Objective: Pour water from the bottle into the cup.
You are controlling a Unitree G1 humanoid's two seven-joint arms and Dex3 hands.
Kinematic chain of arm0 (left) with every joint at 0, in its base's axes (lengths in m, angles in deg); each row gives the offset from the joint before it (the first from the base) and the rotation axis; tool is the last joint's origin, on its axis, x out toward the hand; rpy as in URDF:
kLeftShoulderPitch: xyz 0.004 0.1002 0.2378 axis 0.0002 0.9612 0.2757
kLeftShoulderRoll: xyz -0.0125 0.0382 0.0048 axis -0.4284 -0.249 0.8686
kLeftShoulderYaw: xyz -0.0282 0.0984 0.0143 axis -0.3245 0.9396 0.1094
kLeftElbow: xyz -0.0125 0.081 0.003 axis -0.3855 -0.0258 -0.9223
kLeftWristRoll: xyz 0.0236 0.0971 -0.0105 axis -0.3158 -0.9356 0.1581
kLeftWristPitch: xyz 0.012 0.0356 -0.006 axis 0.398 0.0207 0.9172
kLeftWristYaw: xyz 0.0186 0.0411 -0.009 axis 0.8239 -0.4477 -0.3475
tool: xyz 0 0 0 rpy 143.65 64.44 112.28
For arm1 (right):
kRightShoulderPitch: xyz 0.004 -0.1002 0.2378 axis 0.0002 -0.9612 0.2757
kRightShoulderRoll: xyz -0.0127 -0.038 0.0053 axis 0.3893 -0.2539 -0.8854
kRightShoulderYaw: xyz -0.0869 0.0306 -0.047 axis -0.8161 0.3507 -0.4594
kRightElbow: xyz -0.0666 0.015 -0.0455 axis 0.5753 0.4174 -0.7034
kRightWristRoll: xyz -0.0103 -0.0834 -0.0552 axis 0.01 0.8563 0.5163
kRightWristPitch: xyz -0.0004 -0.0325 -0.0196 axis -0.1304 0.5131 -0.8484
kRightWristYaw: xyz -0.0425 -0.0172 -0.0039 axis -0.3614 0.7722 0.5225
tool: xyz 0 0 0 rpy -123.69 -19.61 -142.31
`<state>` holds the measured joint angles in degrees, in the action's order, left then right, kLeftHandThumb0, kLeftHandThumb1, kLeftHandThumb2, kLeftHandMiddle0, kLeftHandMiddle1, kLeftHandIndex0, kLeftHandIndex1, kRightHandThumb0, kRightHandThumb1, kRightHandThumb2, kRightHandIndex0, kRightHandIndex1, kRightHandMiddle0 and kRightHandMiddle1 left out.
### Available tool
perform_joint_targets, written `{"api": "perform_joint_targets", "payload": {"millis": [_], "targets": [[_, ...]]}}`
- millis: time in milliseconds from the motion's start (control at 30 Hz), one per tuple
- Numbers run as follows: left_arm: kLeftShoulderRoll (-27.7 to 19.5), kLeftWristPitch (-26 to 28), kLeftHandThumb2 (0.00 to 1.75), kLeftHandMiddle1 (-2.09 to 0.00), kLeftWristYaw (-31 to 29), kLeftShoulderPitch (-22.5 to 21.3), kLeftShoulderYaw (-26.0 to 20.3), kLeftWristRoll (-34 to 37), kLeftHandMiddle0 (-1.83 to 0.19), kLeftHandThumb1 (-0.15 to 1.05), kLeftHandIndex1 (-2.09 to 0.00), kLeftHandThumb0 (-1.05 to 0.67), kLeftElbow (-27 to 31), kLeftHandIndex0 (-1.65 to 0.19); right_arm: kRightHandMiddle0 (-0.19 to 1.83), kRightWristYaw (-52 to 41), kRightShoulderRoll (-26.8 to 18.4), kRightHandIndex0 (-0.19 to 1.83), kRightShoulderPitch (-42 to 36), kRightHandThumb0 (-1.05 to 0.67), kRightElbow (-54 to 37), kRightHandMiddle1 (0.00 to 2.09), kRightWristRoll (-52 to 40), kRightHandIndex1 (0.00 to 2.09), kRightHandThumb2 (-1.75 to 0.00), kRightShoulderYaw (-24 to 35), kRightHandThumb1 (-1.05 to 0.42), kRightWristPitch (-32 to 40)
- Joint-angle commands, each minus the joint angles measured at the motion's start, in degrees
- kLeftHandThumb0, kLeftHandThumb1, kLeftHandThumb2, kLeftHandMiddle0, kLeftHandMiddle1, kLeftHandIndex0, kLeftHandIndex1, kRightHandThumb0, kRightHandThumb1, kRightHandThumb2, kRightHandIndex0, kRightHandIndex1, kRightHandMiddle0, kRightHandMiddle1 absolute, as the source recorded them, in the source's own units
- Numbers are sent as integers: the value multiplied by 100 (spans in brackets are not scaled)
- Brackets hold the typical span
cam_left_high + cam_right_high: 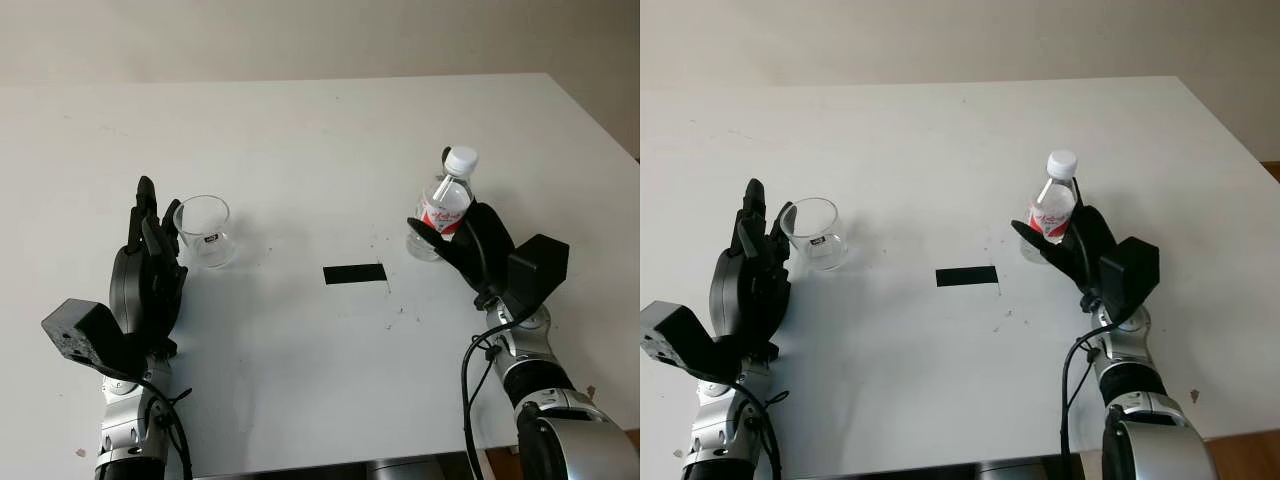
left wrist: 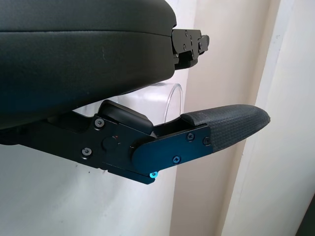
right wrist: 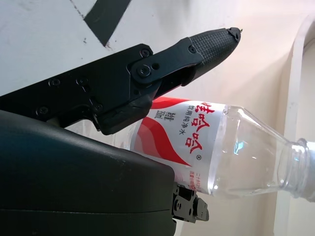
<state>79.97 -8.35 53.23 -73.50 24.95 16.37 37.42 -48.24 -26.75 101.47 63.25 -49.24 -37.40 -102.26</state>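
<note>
I find my right hand (image 1: 452, 243), at 3 o'clock, cupping the capped clear plastic bottle (image 1: 444, 206), which stands on the white desk (image 1: 300, 140). My left hand (image 1: 150, 265), open, sits beside the empty clear glass cup (image 1: 206, 231) at 9 o'clock. Lifting, uncapping and pouring all remain.

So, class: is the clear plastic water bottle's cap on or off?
On: the white cap sits atop the upright clear plastic water bottle.

Right hand (image 1: 470, 245) open around the upright bottle (image 1: 446, 205); left hand (image 1: 148, 268) beside the cup (image 1: 205, 231).
</note>
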Motion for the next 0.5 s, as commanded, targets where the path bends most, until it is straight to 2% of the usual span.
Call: {"api": "perform_joint_targets", "payload": {"millis": [0, 33, 67, 100, 133, 167, 200, 233, 267, 333, 467], "targets": [[38, -60, 72, -48, 23, -76, 10, -15, 19, 105, 0, -87, -13, 7, 6, 478, 96, 0, 113, -70, -99, 16, 106, 10, -4, 30, -91, 62], [43, -62, 72, -47, 37, -82, 10, -14, 19, 105, 0, -87, -16, 7, 24, 850, 107, 22, 117, -62, -120, 29, 265, 24, -5, -21, -92, 90], [43, -49, 72, -47, 58, -83, 11, -20, 19, 105, 0, -87, -11, 8, 27, 1199, 113, 27, 122, -58, -118, 52, 432, 51, -5, -73, -93, 48], [43, -53, 72, -47, 65, -83, 11, -20, 19, 105, 0, -87, -21, 8, 26, 1531, 112, 22, 128, -55, -106, 89, 611, 95, -5, -134, -94, 6], [48, -63, 72, -46, 70, -79, 14, -21, 19, 105, 0, -87, -22, 8, 21, 1879, 97, 23, 139, -52, -90, 144, 826, 144, -6, -219, -96, -13], [52, -72, 72, -46, 74, -78, 18, -22, 19, 105, 0, -87, -23, 7, 19, 2111, 85, 26, 148, -50, -76, 173, 971, 170, -6, -277, -98, -17], [56, -98, 72, -47, 72, -79, 21, -26, 19, 105, 0, -87, -34, 7, 18, 2269, 80, 27, 160, -49, -64, 189, 1067, 184, -6, -318, -99, -9], [57, -142, 72, -47, 65, -79, 23, -36, 19, 105, 0, -87, -52, 7, 25, 2398, 63, 45, 172, -45, -49, 201, 1173, 199, -7, -378, -102, 16], [57, -177, 73, -48, 61, -80, 27, -44, 19, 105, 0, -86, -69, 7, 35, 2475, 51, 62, 180, -41, -35, 205, 1237, 204, -10, -416, -103, 32], [57, -211, 73, -48, 59, -66, 33, -49, 19, 105, 0, -86, -72, 8, 50, 2509, -1, 79, 183, -38, -25, 209, 1363, 208, -14, -514, -104, 104], [60, -193, 73, -45, 97, -43, 50, -67, 19, 105, 0, -86, -45, 8, 63, 2494, -145, 87, 167, -37, -53, 209, 1630, 209, -19, -725, -105, 154]]}}
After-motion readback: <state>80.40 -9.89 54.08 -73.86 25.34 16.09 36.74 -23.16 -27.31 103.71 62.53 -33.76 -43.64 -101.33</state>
